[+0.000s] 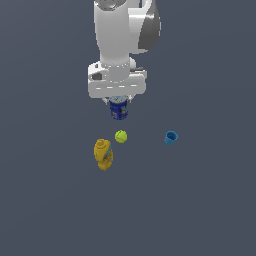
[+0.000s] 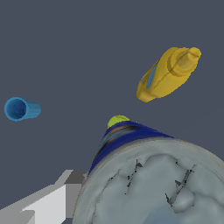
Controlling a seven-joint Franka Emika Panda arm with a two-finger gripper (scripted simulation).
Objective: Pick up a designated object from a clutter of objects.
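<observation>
The designated object, a dark blue can with a silver-grey lid, sits directly under the white hand of my arm. My gripper is shut on it from above. In the wrist view the can is very close, and its grey lid fills the lower part of the picture. One pale finger shows beside the can; the other is hidden. The rest of the clutter of objects lies apart from the can: a yellow-green ball, a light blue cup and a mustard-yellow bottle-like object.
The floor is a plain dark grey surface. In the wrist view the ball peeks out just past the can, the yellow object stands upright farther off, and the cup stands upright with its mouth showing.
</observation>
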